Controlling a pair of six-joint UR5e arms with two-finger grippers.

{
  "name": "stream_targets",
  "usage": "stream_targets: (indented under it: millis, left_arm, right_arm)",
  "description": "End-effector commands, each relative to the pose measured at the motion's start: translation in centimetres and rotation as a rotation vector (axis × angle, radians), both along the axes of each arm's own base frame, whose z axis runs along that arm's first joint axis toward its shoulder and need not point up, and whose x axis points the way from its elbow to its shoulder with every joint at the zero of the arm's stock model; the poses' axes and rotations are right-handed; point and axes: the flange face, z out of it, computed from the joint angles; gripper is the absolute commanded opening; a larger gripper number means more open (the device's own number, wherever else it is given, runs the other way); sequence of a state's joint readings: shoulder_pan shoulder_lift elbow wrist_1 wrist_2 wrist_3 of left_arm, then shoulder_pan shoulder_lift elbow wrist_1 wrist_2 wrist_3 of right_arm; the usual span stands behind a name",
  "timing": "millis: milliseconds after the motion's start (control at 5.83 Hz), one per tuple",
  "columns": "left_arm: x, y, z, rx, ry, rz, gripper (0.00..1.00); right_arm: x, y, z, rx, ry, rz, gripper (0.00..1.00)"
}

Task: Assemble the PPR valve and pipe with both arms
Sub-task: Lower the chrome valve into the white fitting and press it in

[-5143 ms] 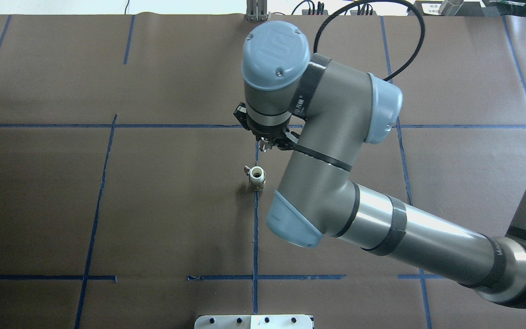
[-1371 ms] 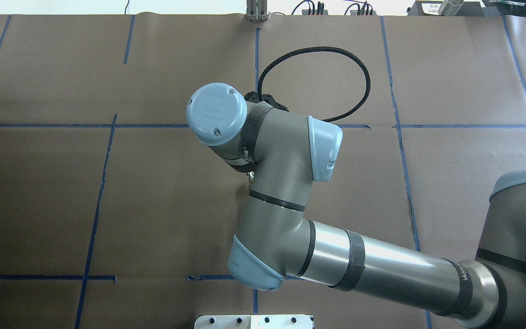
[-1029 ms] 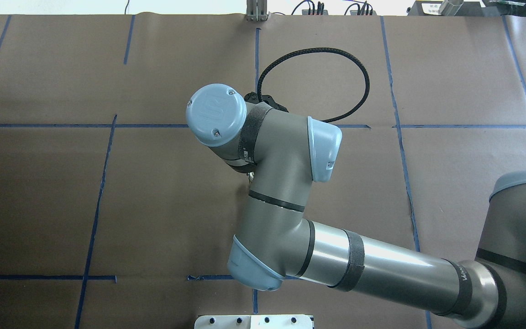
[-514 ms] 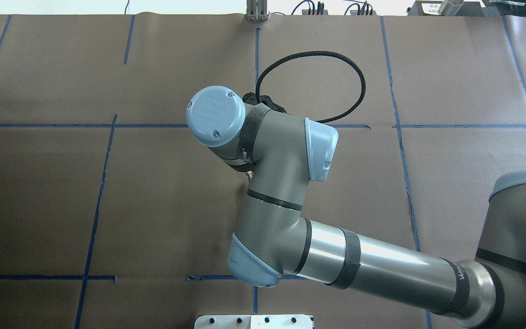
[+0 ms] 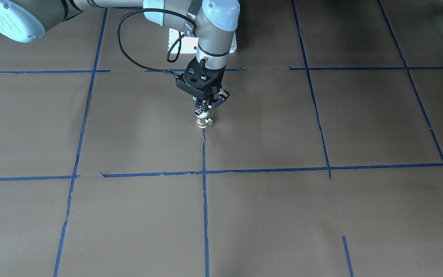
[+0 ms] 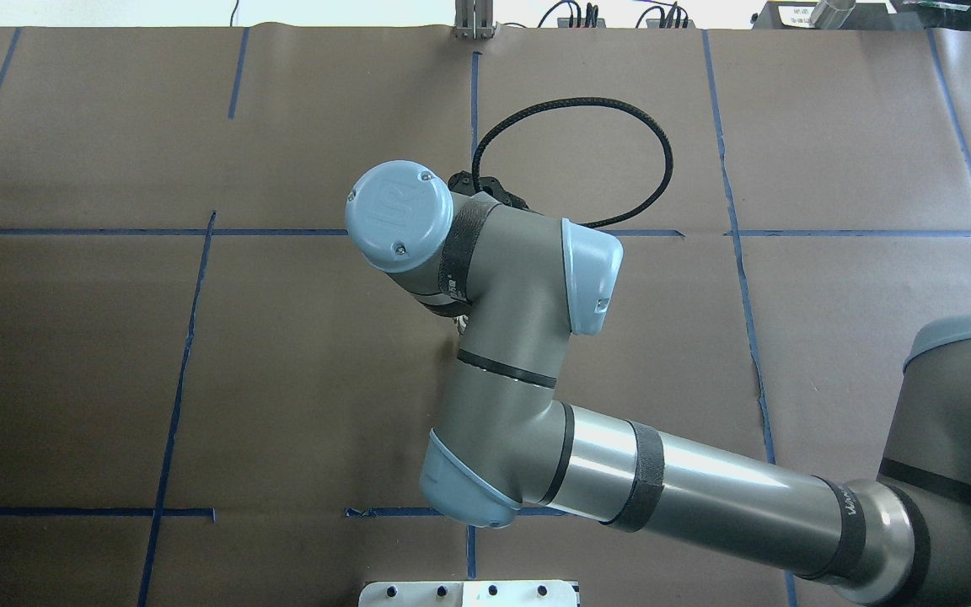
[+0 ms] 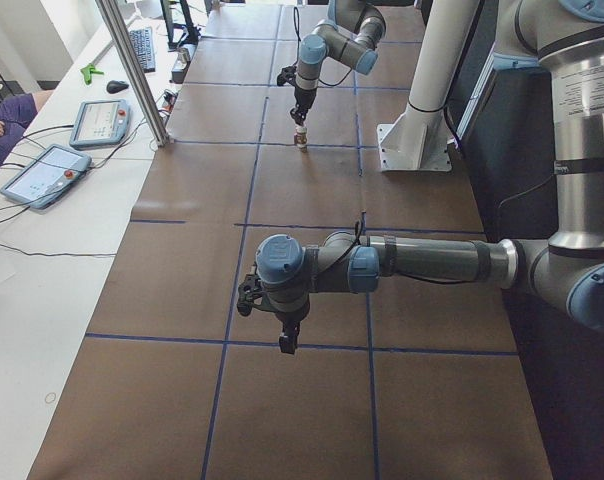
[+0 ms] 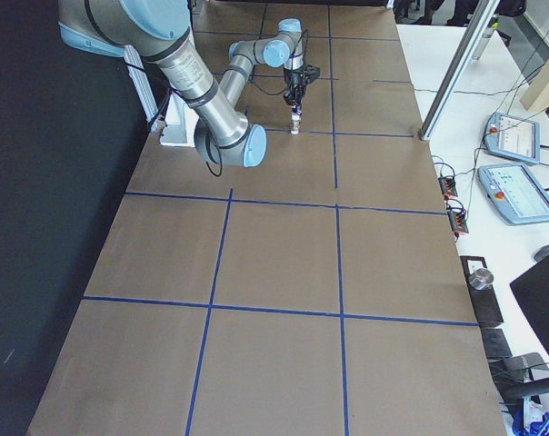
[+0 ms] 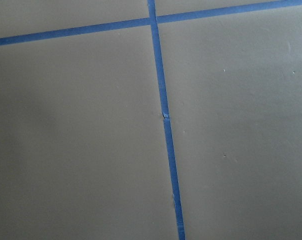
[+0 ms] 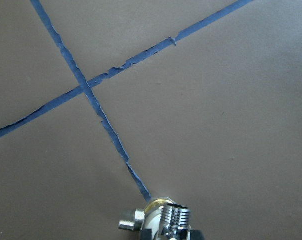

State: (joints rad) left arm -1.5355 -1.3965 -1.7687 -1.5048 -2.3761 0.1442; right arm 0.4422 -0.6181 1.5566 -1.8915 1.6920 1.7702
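The PPR valve stands upright on the brown table on a blue tape line. My right gripper is straight above it, shut on the small silver pipe, whose lower end sits at the valve's top socket. The right wrist view shows the threaded silver pipe over the valve's brass rim and side knob. In the overhead view my right arm hides both parts. My left gripper hangs over bare table far from them; I cannot tell if it is open or shut.
Blue tape lines divide the brown table cover. A white base plate sits at the robot's edge. A metal post and control tablets stand on the operators' side. The left wrist view shows only table and tape.
Since five seconds ago my right arm has lowered the pipe to the valve and now hides it from overhead. Over the last second it has barely moved.
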Motion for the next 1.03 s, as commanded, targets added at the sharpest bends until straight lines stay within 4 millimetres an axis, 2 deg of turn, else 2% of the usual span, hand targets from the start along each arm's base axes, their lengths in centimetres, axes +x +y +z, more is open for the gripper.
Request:
stream_targets:
  millis: [0, 171, 343, 514, 686, 857]
  left_arm:
    - [0.0, 0.0, 0.0, 0.001, 0.000, 0.000, 1.00]
    - [0.0, 0.0, 0.0, 0.001, 0.000, 0.000, 1.00]
    - [0.0, 0.0, 0.0, 0.001, 0.000, 0.000, 1.00]
    - [0.0, 0.0, 0.0, 0.001, 0.000, 0.000, 1.00]
    - [0.0, 0.0, 0.0, -0.001, 0.000, 0.000, 1.00]
    - [0.0, 0.0, 0.2, -0.004, -0.002, 0.000, 1.00]
  right_arm:
    - [-0.2, 0.3, 0.2, 0.000, 0.003, -0.006, 0.04]
    - [-0.2, 0.3, 0.0, 0.006, 0.001, -0.014, 0.78]
    - [0.0, 0.4, -0.1, 0.011, -0.002, -0.015, 1.00]
    - [0.4, 0.5, -0.8, 0.035, -0.013, -0.037, 1.00]
    - [1.5, -0.4, -1.4, 0.065, -0.021, -0.062, 1.00]
    - [4.2, -3.6, -0.5, 0.089, -0.014, -0.115, 1.00]
